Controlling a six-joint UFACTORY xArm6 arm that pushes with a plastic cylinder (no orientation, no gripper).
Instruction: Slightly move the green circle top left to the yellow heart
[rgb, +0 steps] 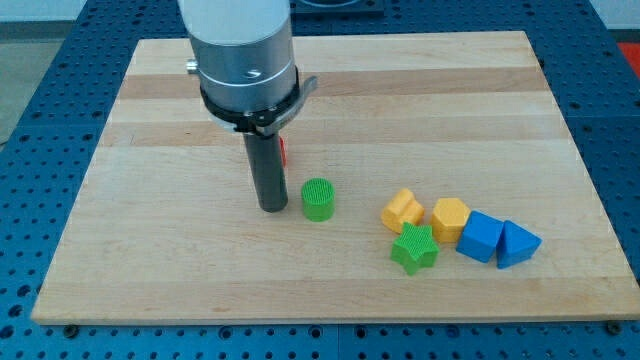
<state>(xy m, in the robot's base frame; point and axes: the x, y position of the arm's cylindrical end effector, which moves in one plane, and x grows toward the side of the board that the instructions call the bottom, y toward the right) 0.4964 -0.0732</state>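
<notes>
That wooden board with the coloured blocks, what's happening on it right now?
A robot arm is pushing blocks with a dark rod. My tip rests on the wooden board just to the view's left of the green circle, close beside it. The yellow heart sits further right, clustered with a yellow hexagon, green star and two blue blocks. Something red peeks from behind the rod.

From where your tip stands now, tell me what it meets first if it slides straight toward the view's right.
My tip would likely meet the green circle first; it sits just right of it, apart.
</notes>
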